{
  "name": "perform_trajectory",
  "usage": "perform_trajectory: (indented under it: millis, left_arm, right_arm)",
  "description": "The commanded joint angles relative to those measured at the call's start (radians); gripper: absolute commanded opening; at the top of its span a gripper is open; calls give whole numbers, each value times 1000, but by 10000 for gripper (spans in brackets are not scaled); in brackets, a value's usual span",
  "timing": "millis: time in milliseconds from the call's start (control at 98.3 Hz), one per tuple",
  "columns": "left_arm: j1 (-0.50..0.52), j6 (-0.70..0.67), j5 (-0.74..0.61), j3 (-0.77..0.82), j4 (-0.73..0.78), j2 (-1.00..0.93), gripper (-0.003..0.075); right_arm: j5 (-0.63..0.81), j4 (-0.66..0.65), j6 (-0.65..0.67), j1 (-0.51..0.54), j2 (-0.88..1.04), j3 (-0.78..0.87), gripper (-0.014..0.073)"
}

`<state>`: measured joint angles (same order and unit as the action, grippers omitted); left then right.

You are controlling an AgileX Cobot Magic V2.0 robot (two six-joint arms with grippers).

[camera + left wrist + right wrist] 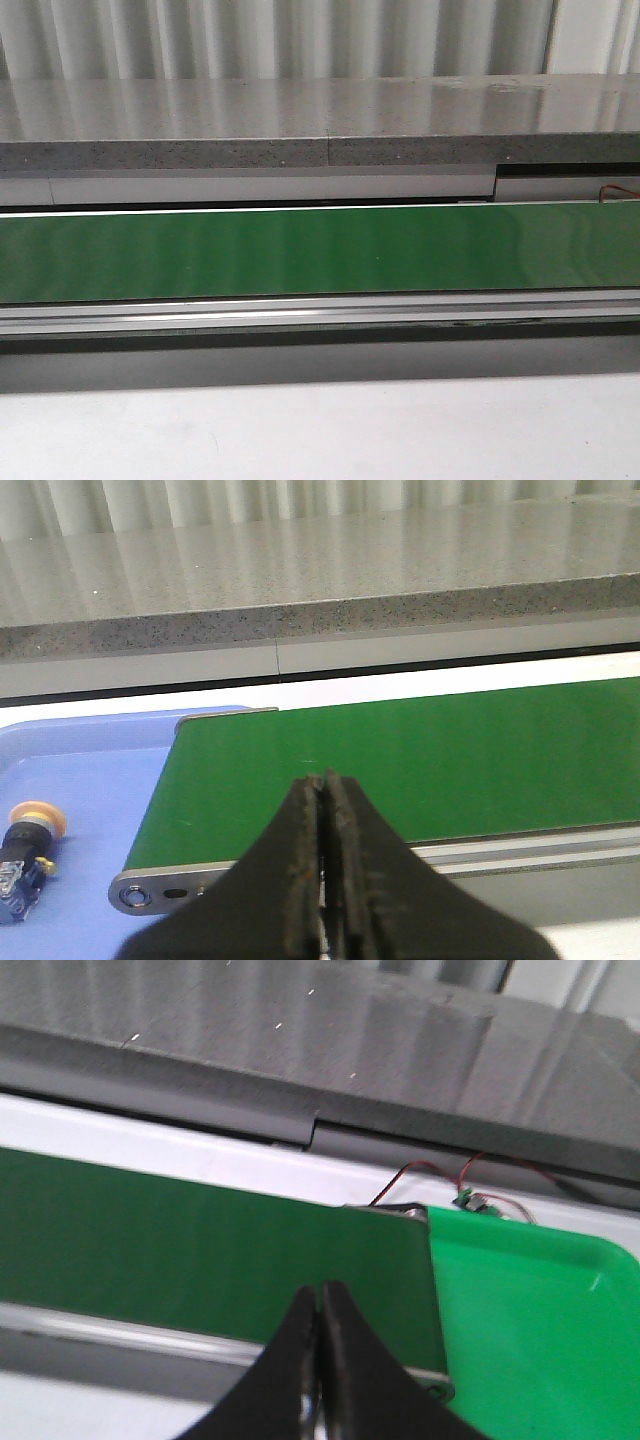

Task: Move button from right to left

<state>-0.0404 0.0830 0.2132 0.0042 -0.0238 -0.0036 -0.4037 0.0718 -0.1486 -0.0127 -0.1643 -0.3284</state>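
The button [27,852], with a yellow-orange cap and dark body, lies on its side in the blue tray [90,780] by the belt's end, seen only in the left wrist view. My left gripper [325,780] is shut and empty, over the near edge of the green belt [420,760], apart from the button. My right gripper [321,1290] is shut and empty, over the other end of the belt [200,1250] beside the green tray [530,1330]. No gripper shows in the front view.
The green conveyor belt [320,250] runs across the front view with a metal rail [320,315] before it and a grey stone ledge [320,125] behind. Red and black wires [440,1175] lie behind the green tray. White tabletop [320,435] lies in front.
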Motion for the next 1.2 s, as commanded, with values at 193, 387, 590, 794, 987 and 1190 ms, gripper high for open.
perform_trajectory:
  millis: [193, 387, 590, 794, 987, 1190]
  left_arm:
    - [2, -9, -76, 38, -2, -33, -20]
    - [2, -9, -76, 38, -2, -33, -20]
    - [2, -9, -76, 38, -2, -33, -20]
    - [2, -9, -76, 38, -2, -33, -20]
    - [2, -9, -76, 38, -2, -33, -20]
    - [2, -9, -76, 38, -2, -33, -20]
  right_arm:
    - [447, -172, 254, 111, 135, 335, -66]
    - [390, -170, 253, 111, 195, 336, -66]
    - [392, -170, 253, 111, 194, 336, -66]
    - [392, -170, 253, 111, 195, 336, -66]
    - [392, -170, 253, 111, 195, 336, -66]
    - [392, -170, 253, 111, 195, 336, -66]
